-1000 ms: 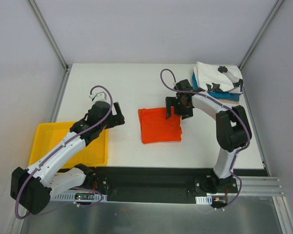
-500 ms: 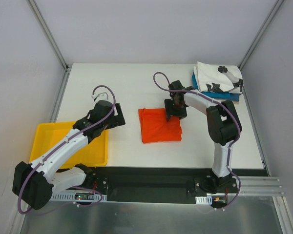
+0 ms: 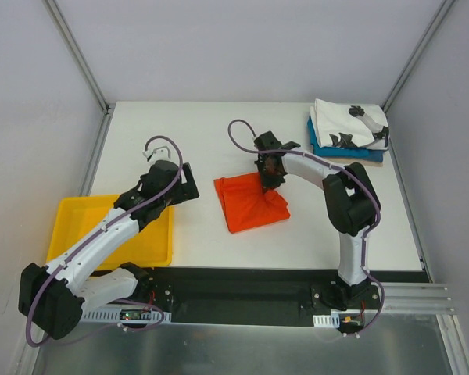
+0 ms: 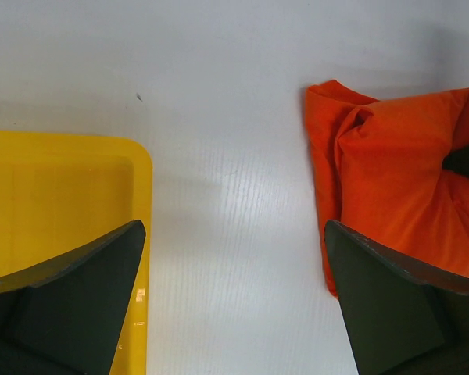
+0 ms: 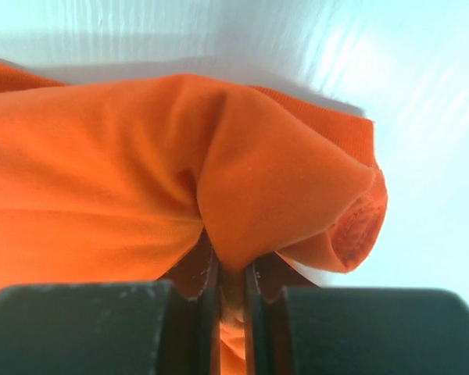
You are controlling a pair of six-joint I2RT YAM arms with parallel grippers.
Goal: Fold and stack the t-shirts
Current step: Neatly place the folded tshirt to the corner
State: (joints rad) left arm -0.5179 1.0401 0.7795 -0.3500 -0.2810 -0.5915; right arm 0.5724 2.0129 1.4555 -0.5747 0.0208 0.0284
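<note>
The orange-red t-shirt [image 3: 248,202] lies folded in the middle of the table, bunched up at its far right corner. My right gripper [image 3: 267,178] is shut on that corner; in the right wrist view a fold of orange cloth [image 5: 273,195] is pinched between the two black fingers [image 5: 189,273]. The white t-shirt with black marks [image 3: 348,123] rests folded on the teal-blue t-shirt [image 3: 327,148] at the back right. My left gripper [image 3: 189,184] hangs open left of the orange shirt, and its wrist view shows only bare table between the fingers [image 4: 78,289], the orange shirt [image 4: 391,195] to their right.
A yellow plastic tray [image 3: 78,223] sits at the near left under the left arm, and its corner [image 4: 62,203] shows in the left wrist view. White walls with metal posts close in the table on three sides.
My right gripper moved left onto the orange shirt's far right corner and shut on it, dragging the cloth left so it bunches and skews. The left arm barely moved.
</note>
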